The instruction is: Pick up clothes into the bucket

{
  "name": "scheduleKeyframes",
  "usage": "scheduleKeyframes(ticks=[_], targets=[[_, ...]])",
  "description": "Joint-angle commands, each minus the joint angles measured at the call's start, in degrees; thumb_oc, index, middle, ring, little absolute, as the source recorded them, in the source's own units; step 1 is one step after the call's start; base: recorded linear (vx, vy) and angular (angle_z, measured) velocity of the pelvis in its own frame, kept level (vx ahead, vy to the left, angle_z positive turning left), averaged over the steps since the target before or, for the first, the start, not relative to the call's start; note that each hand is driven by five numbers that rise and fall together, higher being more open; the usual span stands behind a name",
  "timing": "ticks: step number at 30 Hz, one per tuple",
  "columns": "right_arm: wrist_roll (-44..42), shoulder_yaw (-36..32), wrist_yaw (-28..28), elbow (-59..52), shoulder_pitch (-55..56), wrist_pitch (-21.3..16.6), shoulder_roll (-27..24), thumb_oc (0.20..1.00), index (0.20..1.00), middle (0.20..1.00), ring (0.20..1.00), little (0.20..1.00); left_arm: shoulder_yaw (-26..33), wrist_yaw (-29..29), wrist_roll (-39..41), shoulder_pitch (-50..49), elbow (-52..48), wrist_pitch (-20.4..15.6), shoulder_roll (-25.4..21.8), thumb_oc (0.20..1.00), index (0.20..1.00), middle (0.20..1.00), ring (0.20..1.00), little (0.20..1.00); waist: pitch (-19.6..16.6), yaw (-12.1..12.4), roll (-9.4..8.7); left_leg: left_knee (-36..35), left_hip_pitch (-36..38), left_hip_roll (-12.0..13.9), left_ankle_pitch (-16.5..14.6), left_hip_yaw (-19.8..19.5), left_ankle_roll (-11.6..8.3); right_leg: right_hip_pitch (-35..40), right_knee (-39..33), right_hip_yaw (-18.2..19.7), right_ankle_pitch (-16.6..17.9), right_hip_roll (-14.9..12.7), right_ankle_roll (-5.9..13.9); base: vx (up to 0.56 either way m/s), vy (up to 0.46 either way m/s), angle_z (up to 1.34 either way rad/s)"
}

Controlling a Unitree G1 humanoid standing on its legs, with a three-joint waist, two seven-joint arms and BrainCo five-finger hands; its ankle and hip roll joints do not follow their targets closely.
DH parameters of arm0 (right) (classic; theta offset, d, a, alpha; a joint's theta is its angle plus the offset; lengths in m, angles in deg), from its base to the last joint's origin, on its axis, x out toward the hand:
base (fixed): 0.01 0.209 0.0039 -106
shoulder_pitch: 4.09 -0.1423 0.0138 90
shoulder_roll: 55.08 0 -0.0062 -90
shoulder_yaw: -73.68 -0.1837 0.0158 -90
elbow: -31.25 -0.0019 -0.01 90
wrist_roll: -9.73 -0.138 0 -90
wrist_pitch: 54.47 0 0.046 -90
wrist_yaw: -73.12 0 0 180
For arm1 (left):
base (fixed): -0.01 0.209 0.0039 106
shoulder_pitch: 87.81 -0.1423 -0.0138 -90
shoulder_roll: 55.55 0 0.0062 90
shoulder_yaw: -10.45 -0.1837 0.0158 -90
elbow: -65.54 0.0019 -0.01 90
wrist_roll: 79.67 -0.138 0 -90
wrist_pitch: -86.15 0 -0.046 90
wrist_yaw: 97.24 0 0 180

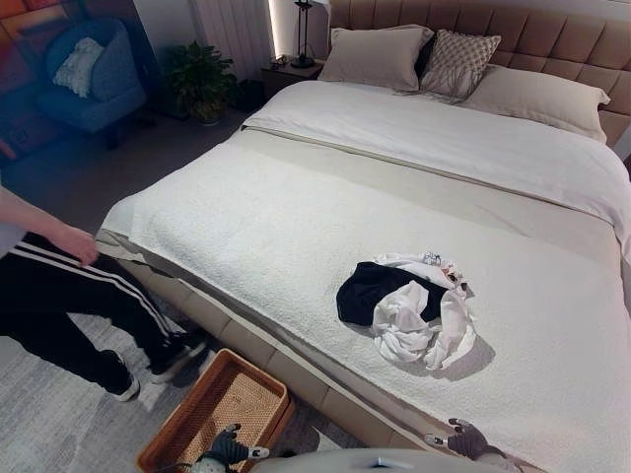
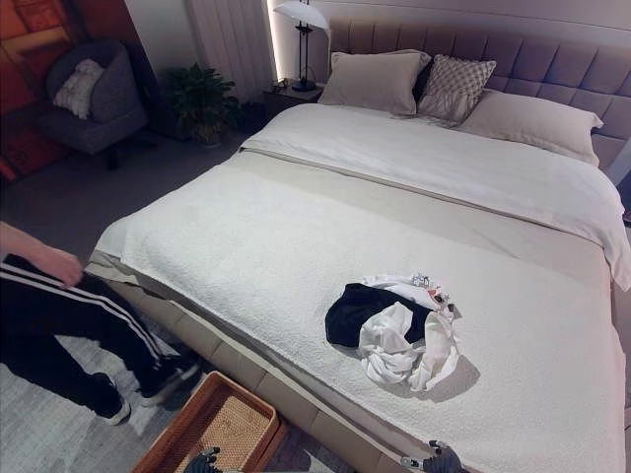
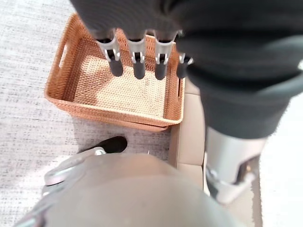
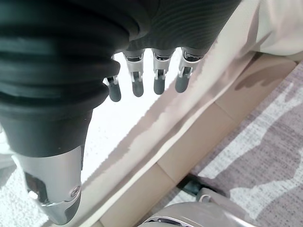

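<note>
- person [image 1: 59, 286] stands on floor off bed's left edge, clear of the work
- basket [image 1: 222, 409] sits on floor against bed's near edge, open side up, likely parked there for short drops
- left hand [image 3: 142, 59] hangs over basket, fingers straight, slightly apart, holding nothing
- clothes [image 1: 409, 310], a black and white heap, lie on bed [image 1: 296, 217] toward near right edge, untouched
- right hand [image 4: 147, 78] low at bed's near edge, fingers straight, empty, well short of clothes

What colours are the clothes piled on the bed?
Black and white clothes, seen best in the left eye view.
</note>
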Motion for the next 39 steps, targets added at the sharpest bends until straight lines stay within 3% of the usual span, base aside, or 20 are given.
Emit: scheduleKeyframes(ticks=[1,14,25,31,39], targets=[[1.7,2.6,0.8,1.2,-3.0,-0.1,-0.1,1.0,1.0,1.0,1.0,1.0,-1.3,0.6,-1.9,1.8,0.5,-0.5,0.7,1.0,1.0,1.0,1.0,1.0,-0.1,-0.7,-3.34,-0.3,-2.3,-2.3,0.7,0.5,1.12,-1.1,1.8,1.4,0.4,-2.9,3.3,0.0,0.0,0.0],[0.6,1.9,2.0,-0.7,-4.3,-0.3,-0.7,1.0,1.0,1.0,1.0,1.0,-0.8,-0.5,-1.5,1.9,1.0,-0.1,0.5,1.0,1.0,1.0,1.0,1.0,1.3,-0.4,-3.57,0.1,-3.6,-2.5,1.0,0.2,1.19,-2.5,2.3,1.0,0.5,-2.9,3.36,0.0,0.0,0.0],[-2.5,-1.0,10.6,-15.0,-14.1,-2.9,-6.6,1.0,1.0,1.0,1.0,1.0,-1.5,-4.9,-0.5,5.6,2.8,-0.3,0.0,1.0,1.0,1.0,1.0,1.0,5.7,-0.2,-3.29,1.2,-9.8,-3.2,2.2,-0.4,1.78,-9.3,5.2,1.0,0.9,-3.6,3.44,-0.05,0.013,0.01],[-1.9,-0.2,16.2,-12.1,-23.5,-2.1,-9.8,1.0,1.0,1.0,1.0,1.0,-3.1,-7.9,2.6,7.6,1.0,-0.7,-0.3,1.0,1.0,1.0,1.0,1.0,9.6,1.0,-2.98,3.7,-15.0,-3.9,2.7,-1.0,2.0,-13.9,6.6,1.0,1.8,-4.1,3.38,-0.07,0.014,0.03],[-2.8,3.7,18.8,-2.4,-33.6,0.1,-10.1,1.0,1.0,1.0,1.0,1.0,-6.0,-10.4,5.2,9.8,-1.8,-0.8,-0.6,1.0,1.0,1.0,1.0,1.0,14.0,2.3,-2.7,3.0,-20.7,-3.6,5.4,-2.2,1.72,-19.7,6.2,0.9,4.2,-4.1,3.53,-0.06,0.004,0.03]])
